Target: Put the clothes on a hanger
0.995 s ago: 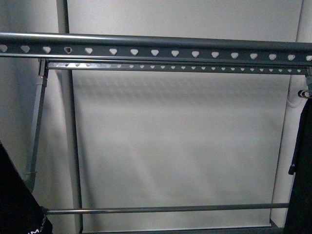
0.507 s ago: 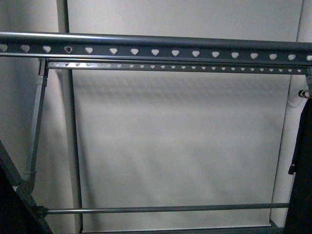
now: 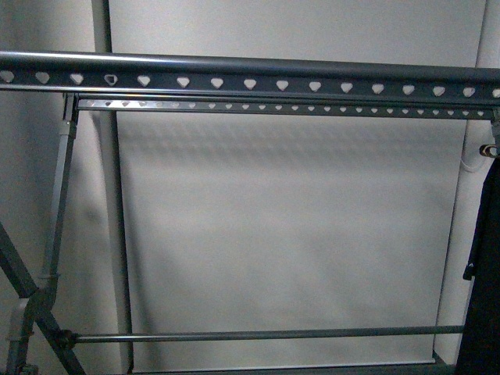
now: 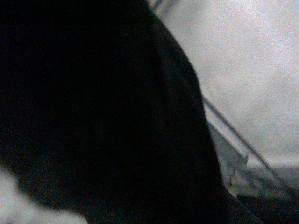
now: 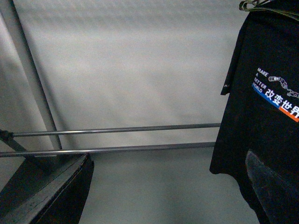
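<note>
Black cloth, the clothes [image 4: 93, 112], fills most of the left wrist view. My left gripper is shut on it and its fingers are hidden behind the cloth. In the right wrist view a black T-shirt [image 5: 261, 116] printed with "MAKE A BETTER WORLD" and white characters hangs at the right. A bit of the thin metal hanger [image 5: 252, 4] shows at its top. My right gripper [image 5: 159, 196] is open and empty, with one finger [image 5: 271, 186] in front of that shirt's hem. In the front view neither gripper shows, and a dark garment [image 3: 484, 273] hangs at the right edge.
The grey rail with heart-shaped holes [image 3: 250, 82] runs across the top of the front view, with a thinner pierced rail [image 3: 281, 107] behind it. A low crossbar [image 3: 258, 336] and crossed rack legs [image 3: 31, 312] stand at lower left. A pale wall lies behind.
The black cloth at the lower left of the front view has dropped out of view, uncovering the rack's crossed legs. The rail and the garment at the right have not moved.
</note>
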Motion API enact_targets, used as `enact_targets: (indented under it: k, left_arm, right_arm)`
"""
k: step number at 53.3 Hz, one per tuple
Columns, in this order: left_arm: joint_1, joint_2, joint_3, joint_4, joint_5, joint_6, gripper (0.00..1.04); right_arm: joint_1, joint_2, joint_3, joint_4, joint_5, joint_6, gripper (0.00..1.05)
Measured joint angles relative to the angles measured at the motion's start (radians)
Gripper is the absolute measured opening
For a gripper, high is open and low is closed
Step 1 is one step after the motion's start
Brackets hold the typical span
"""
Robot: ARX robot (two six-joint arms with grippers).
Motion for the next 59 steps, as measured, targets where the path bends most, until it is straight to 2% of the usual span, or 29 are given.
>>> enact_targets:
  k: [11,15,17,20,23,25,29,33,38,44,51,59]
  left_arm:
    - [0.005,-0.192,-0.072,-0.249,0.431,0.326,0.12]
    - [-0.001,-0.211,-0.04,-0.386,0.6,0.527,0.11]
    - [-0.01,-0.211,-0.026,-0.431,0.646,0.608,0.11]
    - [-0.039,-0.185,0.031,-0.54,0.715,0.89,0.11]
    - [-0.071,-0.13,0.103,-0.639,0.729,1.188,0.11]
    - [-0.085,-0.105,0.126,-0.647,0.731,1.29,0.11]
    - [-0.125,-0.011,0.201,-0.61,0.683,1.656,0.11]
    - [-0.152,0.06,0.254,-0.581,0.695,1.877,0.11]
    - [-0.195,0.143,0.306,-0.469,0.712,2.106,0.11]
    - [-0.241,0.209,0.359,-0.357,0.711,2.269,0.11]
    - [-0.299,0.27,0.389,-0.129,0.713,2.377,0.1]
    - [-0.303,0.271,0.389,-0.111,0.713,2.4,0.1]
  right_arm:
    - [0.0,0.0,0.0,0.0,0.0,0.0,0.97]
    - [0.0,0.0,0.0,0.0,0.0,0.0,0.97]
    - [0.0,0.0,0.0,0.0,0.0,0.0,0.97]
    - [0.0,0.0,0.0,0.0,0.0,0.0,0.97]
    - [0.0,0.0,0.0,0.0,0.0,0.0,0.97]
    - [0.0,0.0,0.0,0.0,0.0,0.0,0.97]
    - [0.0,0.0,0.0,0.0,0.0,0.0,0.97]
    - [0.0,0.0,0.0,0.0,0.0,0.0,0.97]
    - [0.0,0.0,0.0,0.0,0.0,0.0,0.97]
    - [0.0,0.0,0.0,0.0,0.0,0.0,0.97]
    - [0.0,0.0,0.0,0.0,0.0,0.0,0.97]
    - [0.0,0.0,0.0,0.0,0.0,0.0,0.97]
